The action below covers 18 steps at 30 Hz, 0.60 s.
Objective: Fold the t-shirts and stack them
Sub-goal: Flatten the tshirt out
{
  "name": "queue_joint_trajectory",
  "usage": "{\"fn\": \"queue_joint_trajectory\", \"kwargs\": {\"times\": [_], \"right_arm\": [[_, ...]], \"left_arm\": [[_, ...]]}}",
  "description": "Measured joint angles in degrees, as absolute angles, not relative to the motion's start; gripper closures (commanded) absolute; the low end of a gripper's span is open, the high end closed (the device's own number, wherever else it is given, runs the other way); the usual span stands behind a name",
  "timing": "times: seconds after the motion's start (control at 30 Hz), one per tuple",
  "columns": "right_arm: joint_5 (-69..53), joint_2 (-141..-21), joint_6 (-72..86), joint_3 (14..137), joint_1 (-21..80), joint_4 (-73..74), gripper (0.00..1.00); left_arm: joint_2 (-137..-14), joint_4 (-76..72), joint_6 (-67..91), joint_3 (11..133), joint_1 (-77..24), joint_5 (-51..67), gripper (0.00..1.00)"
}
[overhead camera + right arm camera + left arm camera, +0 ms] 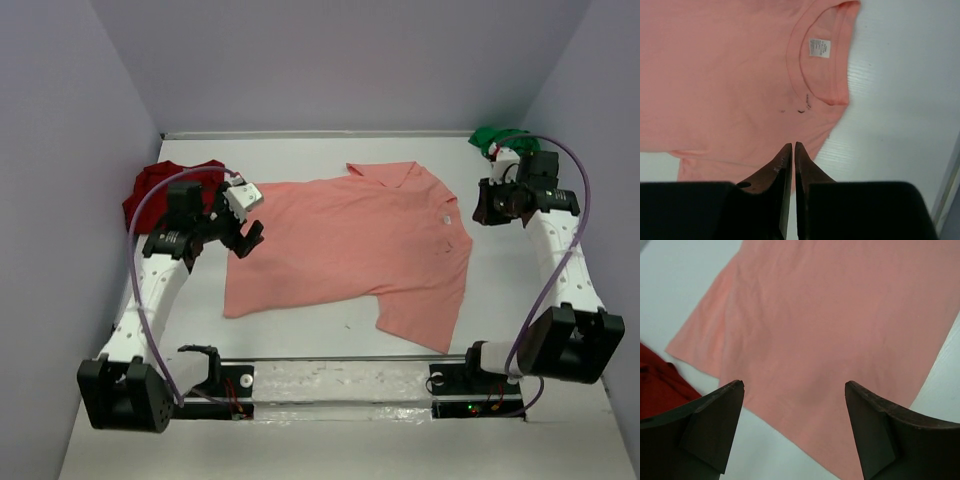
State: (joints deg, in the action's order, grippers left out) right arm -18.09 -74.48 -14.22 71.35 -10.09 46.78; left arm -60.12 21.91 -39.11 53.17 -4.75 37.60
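The salmon-pink t-shirt [350, 240] lies spread flat in the middle of the surface [300, 335]. Its collar [822, 75] points to the right and its hem to the left, so each arm has one end of the cloth within reach. It looks laid out and ready for a first fold; no fold is made yet.

The left tool [795, 387] hangs above the hem end with its fingers spread wide and nothing between them, probably lined up to come down on that edge. The right tool [792, 147] hovers off the collar end with its fingers pressed nearly together, and it pinches nothing (only a thin slit shows between them). From there its camera looks straight at the neck label [820, 48].

The dark red t-shirt [150, 190] sits bunched in the far left corner behind the left arm. The green t-shirt [490, 138] is bunched in the far right corner. Both appear parked out of the way so the middle can serve for folding.
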Motion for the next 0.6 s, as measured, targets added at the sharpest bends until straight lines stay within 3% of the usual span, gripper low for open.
{"fn": "queue_joint_trajectory", "kwargs": {"times": [0.13,0.27,0.6], "right_arm": [[-21.6,-80.8,-14.8,74.4,-10.1,46.3,1.00],[-24.3,-86.9,-15.4,79.6,-9.6,46.0,1.00],[-23.5,-99.0,-18.1,82.7,-5.2,47.2,1.00]], "left_arm": [[-68.4,20.8,-38.5,53.2,-4.8,38.0,0.31],[-74.0,18.2,-37.0,53.2,-4.8,38.6,0.58],[-78.5,11.0,-34.9,51.5,-9.1,26.2,0.88]]}}
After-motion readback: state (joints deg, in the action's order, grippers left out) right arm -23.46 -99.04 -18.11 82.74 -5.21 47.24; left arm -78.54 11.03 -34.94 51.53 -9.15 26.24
